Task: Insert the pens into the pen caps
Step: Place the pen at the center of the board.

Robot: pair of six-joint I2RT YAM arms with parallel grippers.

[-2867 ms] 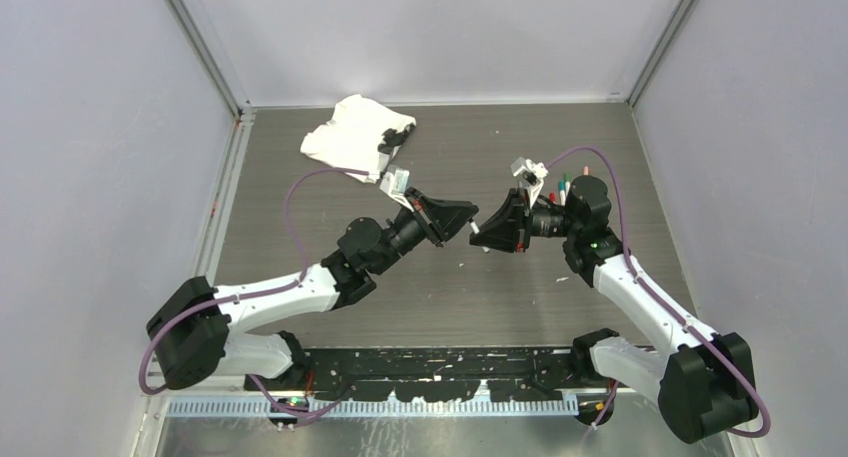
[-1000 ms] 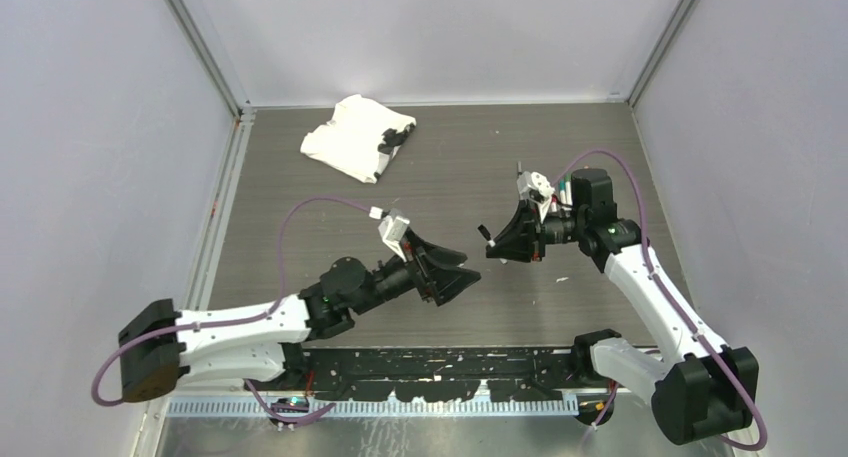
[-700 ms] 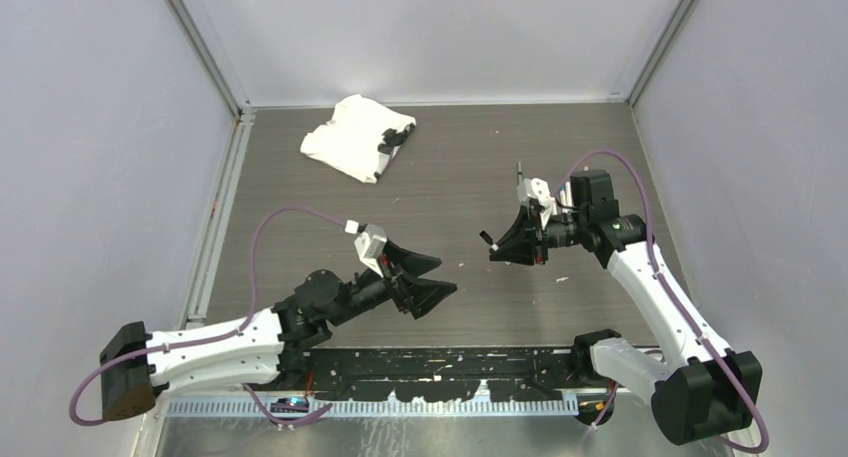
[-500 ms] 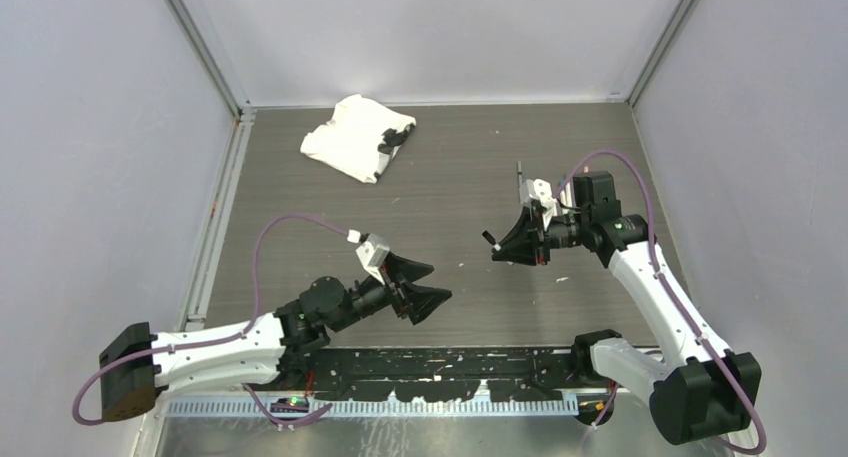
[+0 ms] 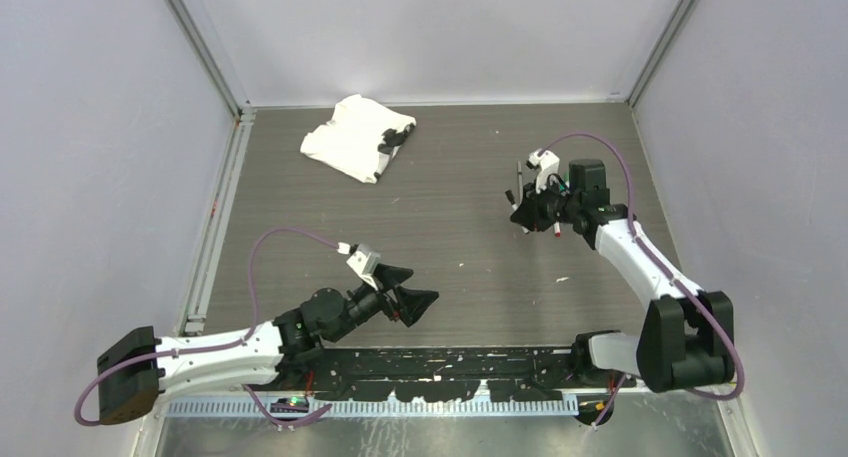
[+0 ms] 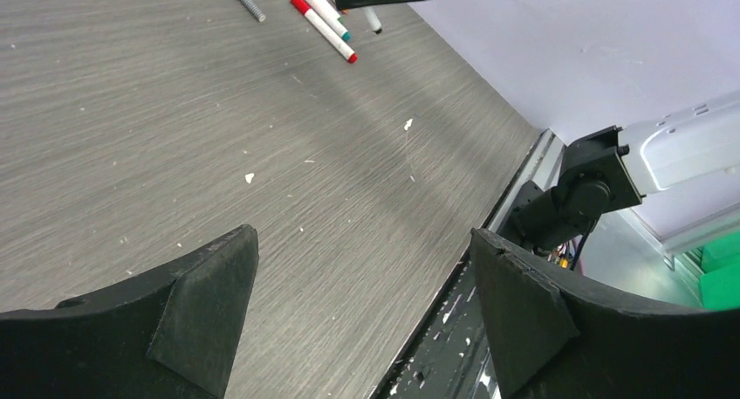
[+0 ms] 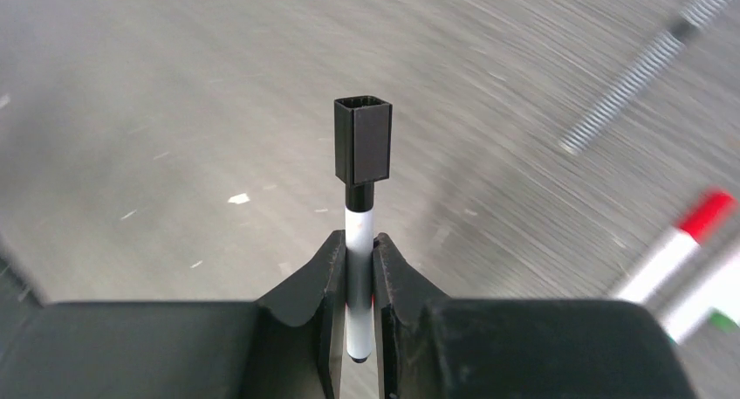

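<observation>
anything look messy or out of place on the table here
Small white flecks are scattered over the grey wood-grain table, like debris. A crumpled white cloth lies bunched in the far left corner. Nothing looks damaged.

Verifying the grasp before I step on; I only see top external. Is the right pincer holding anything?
Observer: Yes. Right wrist view: the right pincer is shut on a white pen with a black cap on its far end.
Operator: Left pincer?
Observer: Left wrist view: the left pincer is open, nothing held, only table beyond.
Operator: Other pens?
Observer: Left wrist view: a red-ended pen and a teal-ended pen lie side by side on the table.
</observation>
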